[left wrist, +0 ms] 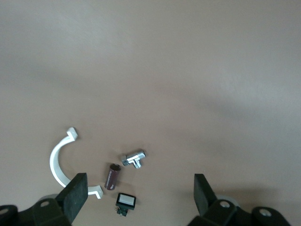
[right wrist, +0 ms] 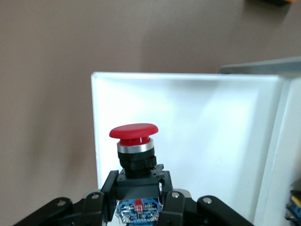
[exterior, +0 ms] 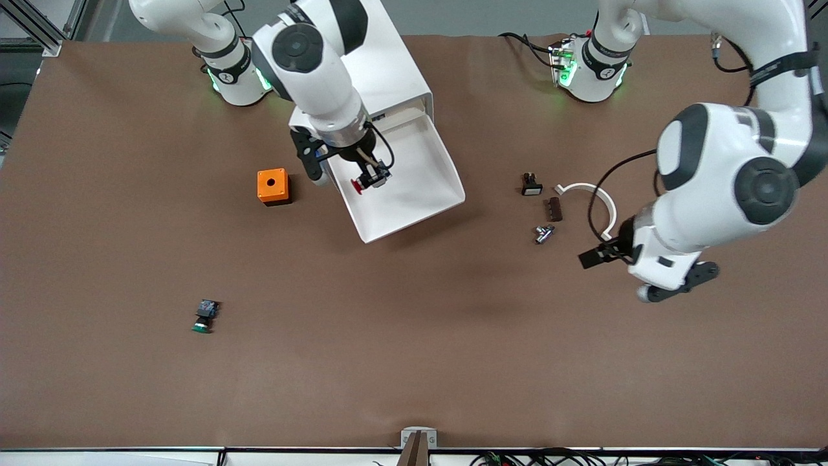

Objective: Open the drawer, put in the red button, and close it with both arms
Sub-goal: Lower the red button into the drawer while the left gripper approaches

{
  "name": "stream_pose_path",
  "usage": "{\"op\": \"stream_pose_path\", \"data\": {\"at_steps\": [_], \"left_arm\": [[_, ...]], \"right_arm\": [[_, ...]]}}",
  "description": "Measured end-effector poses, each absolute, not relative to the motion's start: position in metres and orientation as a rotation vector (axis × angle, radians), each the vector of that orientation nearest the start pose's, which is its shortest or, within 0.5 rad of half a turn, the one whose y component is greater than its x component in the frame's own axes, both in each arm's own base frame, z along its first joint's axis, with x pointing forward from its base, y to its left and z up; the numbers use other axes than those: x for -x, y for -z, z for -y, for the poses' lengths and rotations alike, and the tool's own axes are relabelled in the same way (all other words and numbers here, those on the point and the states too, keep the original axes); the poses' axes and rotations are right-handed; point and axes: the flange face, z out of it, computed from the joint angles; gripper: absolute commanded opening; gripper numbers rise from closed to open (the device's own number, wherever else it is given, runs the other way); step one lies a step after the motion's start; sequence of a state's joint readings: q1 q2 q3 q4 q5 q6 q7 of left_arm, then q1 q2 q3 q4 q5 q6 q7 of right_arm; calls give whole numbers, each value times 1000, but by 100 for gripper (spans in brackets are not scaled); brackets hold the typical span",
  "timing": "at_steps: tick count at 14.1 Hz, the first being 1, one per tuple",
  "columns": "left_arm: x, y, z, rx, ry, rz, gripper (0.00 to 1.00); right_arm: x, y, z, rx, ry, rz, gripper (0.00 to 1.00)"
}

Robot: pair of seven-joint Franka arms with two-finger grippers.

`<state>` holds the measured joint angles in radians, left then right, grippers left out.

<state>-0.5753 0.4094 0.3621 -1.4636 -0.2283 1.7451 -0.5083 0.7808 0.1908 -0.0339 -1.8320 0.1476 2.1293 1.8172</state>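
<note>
The white drawer (exterior: 420,194) stands pulled out of the white cabinet (exterior: 394,71). My right gripper (exterior: 370,179) is shut on the red button (exterior: 358,185) and holds it over the drawer's side toward the right arm's end. In the right wrist view the red button (right wrist: 134,141) stands cap-up between my fingers (right wrist: 109,188), with the drawer floor (right wrist: 207,136) under it. My left gripper (exterior: 598,255) is open and empty over the table, near small parts; its pads (left wrist: 75,193) show wide apart in the left wrist view.
An orange box (exterior: 273,186) with a round hole sits beside the drawer. A green-capped button (exterior: 205,316) lies nearer the camera. A white-faced switch (exterior: 531,185), a dark cylinder (exterior: 553,209), a metal fitting (exterior: 543,233) and a white curved clip (exterior: 592,194) lie near the left gripper.
</note>
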Motion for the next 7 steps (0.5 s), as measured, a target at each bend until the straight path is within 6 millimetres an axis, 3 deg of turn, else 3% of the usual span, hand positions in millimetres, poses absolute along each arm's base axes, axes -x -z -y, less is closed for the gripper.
{"op": "stream_pose_path", "data": {"at_steps": [7], "left_arm": [[-616,-410,249,3155,-158,387,99]], "right_arm": [[-434,-371,-468,2493,-56,-1738,0]]}}
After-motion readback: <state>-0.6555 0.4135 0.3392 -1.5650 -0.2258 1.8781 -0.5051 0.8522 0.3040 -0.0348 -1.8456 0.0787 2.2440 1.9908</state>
